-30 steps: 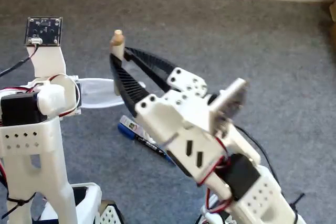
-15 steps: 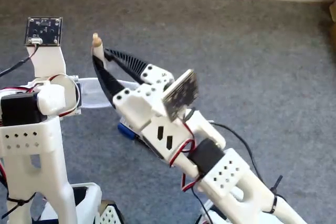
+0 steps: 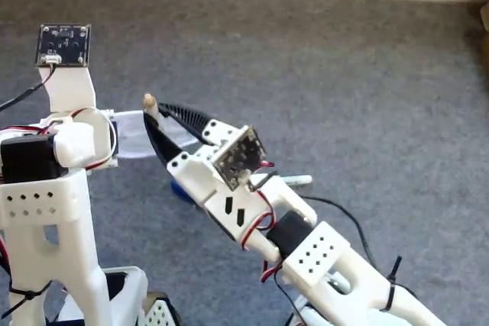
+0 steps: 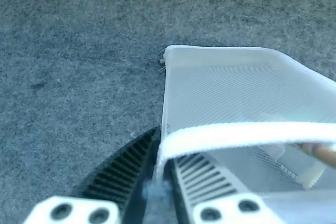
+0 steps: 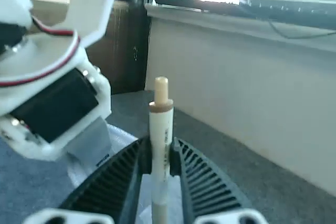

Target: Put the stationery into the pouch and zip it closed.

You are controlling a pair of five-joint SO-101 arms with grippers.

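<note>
pen [image 5: 160,124] clamped in right pincer [image 5: 160,149], capped end poking beyond it, just above pouch [image 4: 226,87] mouth; right arm stretched high over table [image 3: 367,74]. left pincer [image 4: 163,148] nipping pouch rim.

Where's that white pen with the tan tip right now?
The pen is pinched in the right arm's tool; in the high view it sits left of centre, over the white mesh pouch held by the left tool.

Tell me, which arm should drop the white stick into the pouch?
The right. Its tool is shut on the white stick, close to the pouch. The left tool is pinching the pouch's rim.
</note>
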